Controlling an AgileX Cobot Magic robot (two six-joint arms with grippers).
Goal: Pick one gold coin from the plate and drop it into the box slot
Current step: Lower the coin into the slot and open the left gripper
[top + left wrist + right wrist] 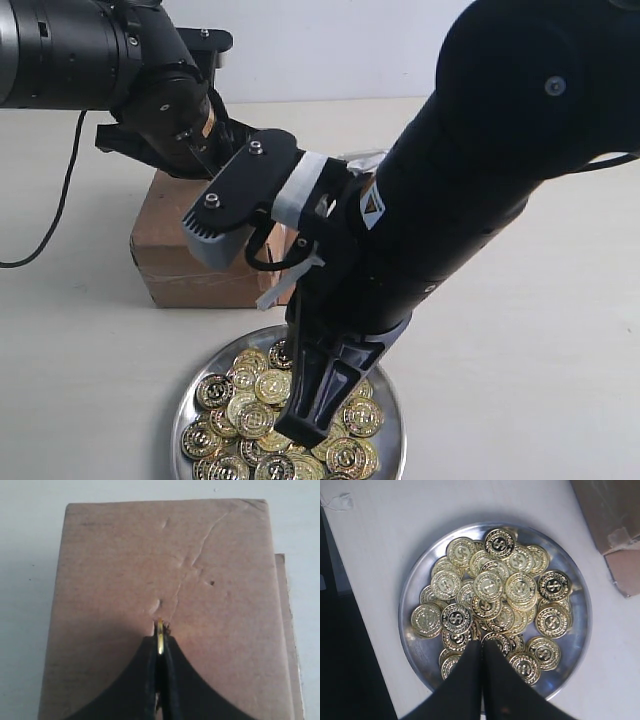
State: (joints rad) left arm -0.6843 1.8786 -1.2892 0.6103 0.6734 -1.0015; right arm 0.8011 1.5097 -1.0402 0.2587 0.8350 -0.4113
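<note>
The brown cardboard box point(225, 560) fills the left wrist view. My left gripper point(160, 641) hangs just over its top, shut on one gold coin point(160, 630) held edge-on. The coin's lower edge meets the slot point(168, 627), a short dark slit mostly hidden behind the coin. Several gold coins point(490, 587) lie piled in the shiny silver plate point(410, 590). My right gripper point(481, 644) stands shut over the pile's near side, with nothing seen between its fingers. In the exterior view the right gripper point(305, 435) points down into the plate point(392, 440), in front of the box point(165, 245).
The box's loose flap point(625, 575) lies near the plate. A black cable point(60, 200) runs across the table at the left. A small white scrap point(337, 501) sits on the table. The right arm point(480, 180) crosses in front of the box.
</note>
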